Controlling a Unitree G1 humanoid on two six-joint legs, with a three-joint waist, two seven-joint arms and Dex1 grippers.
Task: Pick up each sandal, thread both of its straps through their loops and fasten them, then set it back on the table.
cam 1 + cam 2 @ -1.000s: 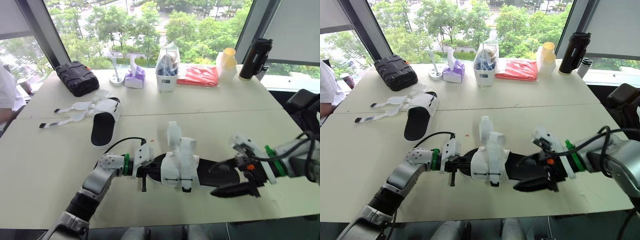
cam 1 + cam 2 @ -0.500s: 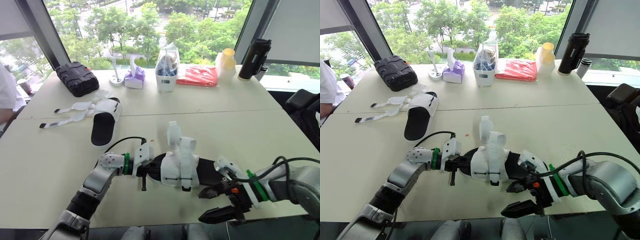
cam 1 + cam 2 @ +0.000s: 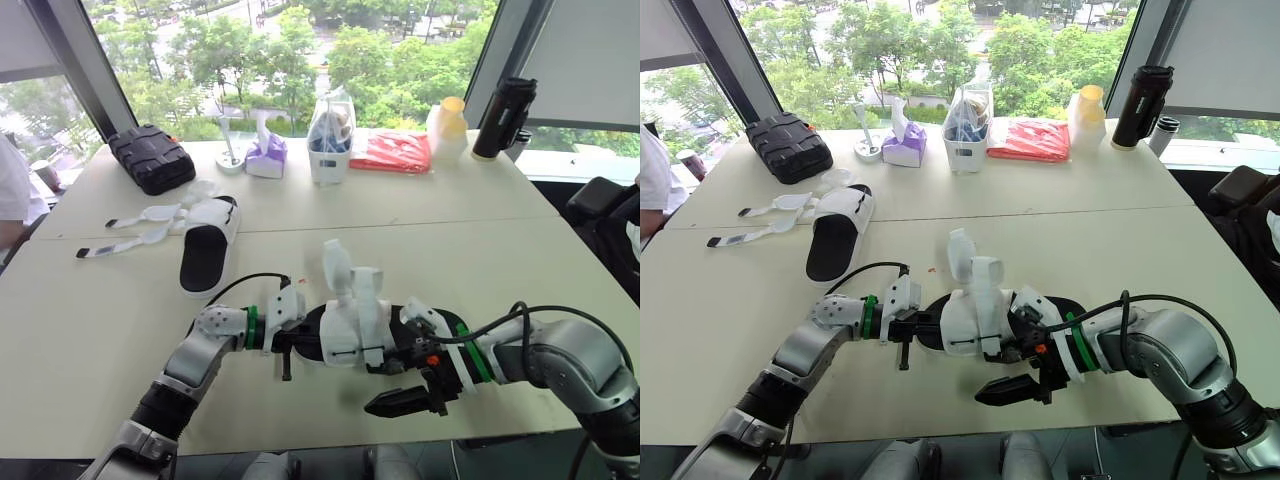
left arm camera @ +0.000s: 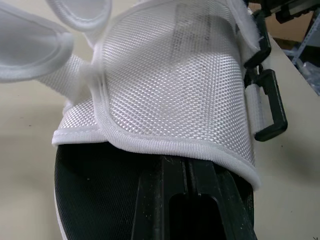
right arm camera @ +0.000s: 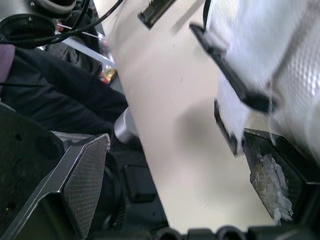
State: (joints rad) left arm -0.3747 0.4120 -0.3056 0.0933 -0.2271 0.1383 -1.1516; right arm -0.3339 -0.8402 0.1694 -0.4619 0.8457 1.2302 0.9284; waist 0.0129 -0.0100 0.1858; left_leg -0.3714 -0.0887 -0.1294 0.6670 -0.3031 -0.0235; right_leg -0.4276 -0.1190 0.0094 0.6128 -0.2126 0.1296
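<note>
The left claw (image 3: 296,343) is shut, its fingers tucked into the left opening of the near sandal (image 3: 345,330). In the left wrist view both black fingers (image 4: 195,200), closed together, lie on the dark footbed, just under the edge of the white mesh upper (image 4: 175,75).

The right claw (image 3: 405,372) is spread wide at the sandal's near right side. Its lower finger (image 3: 400,402) lies low over the table (image 3: 470,250), apart from the sole, and its upper finger is close against the sandal's side; whether that one touches I cannot tell. It holds nothing. In the right wrist view the black strap loops (image 5: 235,80) on the sandal's near side hang just beyond the open fingers.

The near sandal lies lengthwise between the two claws, near the table's front edge. Its two white straps (image 3: 338,268) stand up loose over the upper and are not fastened.

The far sandal (image 3: 211,245) rests flat on the left of the table, well apart from the claws, with its straps (image 3: 135,228) spread out to the left.

Along the far edge stand a black case (image 3: 152,156), a purple tissue pack (image 3: 266,157), a clear bag (image 3: 331,140), a red packet (image 3: 404,151), a yellow-capped bottle (image 3: 447,128) and a black flask (image 3: 499,118). A person's white sleeve (image 3: 10,190) shows at the far left.
</note>
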